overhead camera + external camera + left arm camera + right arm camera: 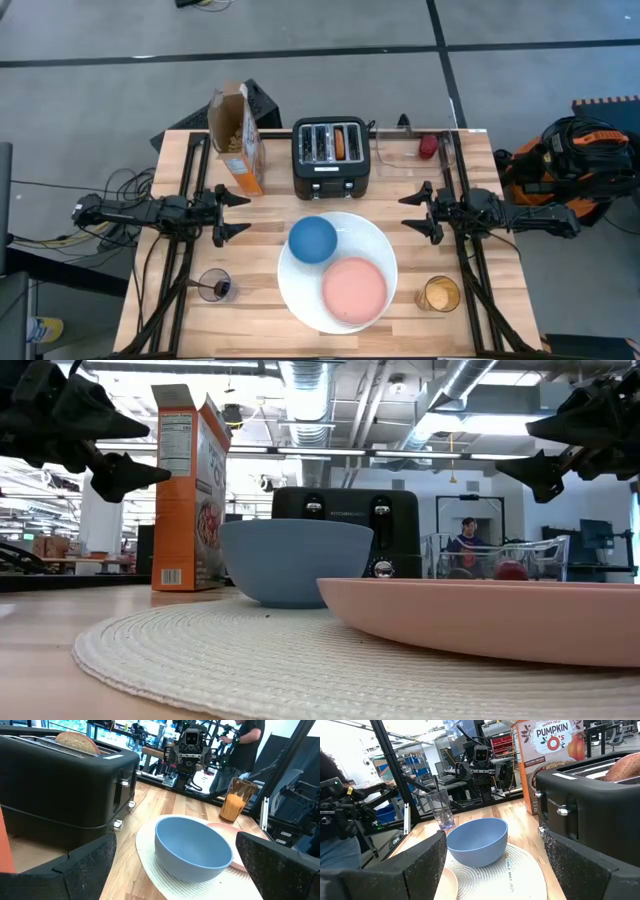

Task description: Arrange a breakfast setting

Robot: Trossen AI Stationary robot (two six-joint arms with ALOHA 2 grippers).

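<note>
A big white round table mat [300,295] with a woven-looking surface lies at the table's near middle. On it stand a small blue bowl [313,239] and a pink saucer [354,290]. A clear purplish tumbler [214,285] stands near left with a metal spoon [436,790] standing in it. The orange cereal box [236,140] stands upright at the far left. Round toasted bread [341,141] sticks up from a slot of the black toaster [332,158]. My left gripper [238,213] is open and empty, left of the bowl. My right gripper [412,212] is open and empty, right of the mat.
An amber glass [438,294] stands at the near right. A clear container [410,150] with a red thing in it sits at the far right beside the toaster. A person [466,540] stands in the room beyond the table.
</note>
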